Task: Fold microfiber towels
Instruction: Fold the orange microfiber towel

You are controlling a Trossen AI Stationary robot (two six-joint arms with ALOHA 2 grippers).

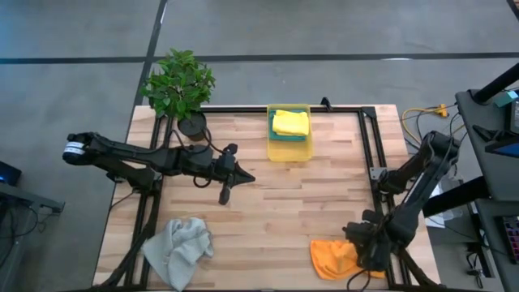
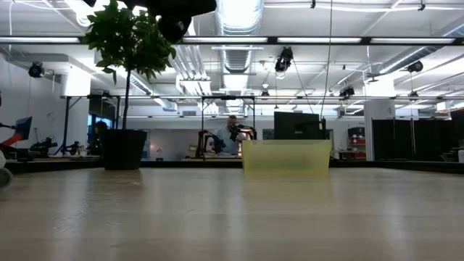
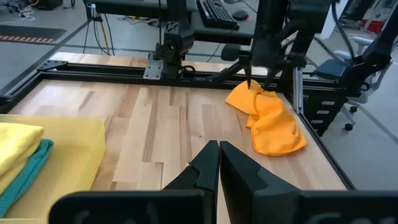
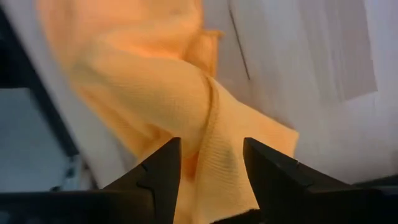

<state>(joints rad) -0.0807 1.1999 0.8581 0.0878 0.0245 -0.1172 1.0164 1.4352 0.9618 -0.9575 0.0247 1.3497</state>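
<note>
Orange towel (image 1: 334,258) bunched lower right of frame; right gripper (image 4: 210,163) spread, straddling raised fold, not pinching yet; soft, floppy, probably light; best grabbed at corner; left gripper (image 1: 225,197) pressed together mid-table.

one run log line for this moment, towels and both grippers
right gripper: open, straddling orange towel | left gripper: shut, mid-table | grey towel: crumpled | yellow towel: in bin
</note>
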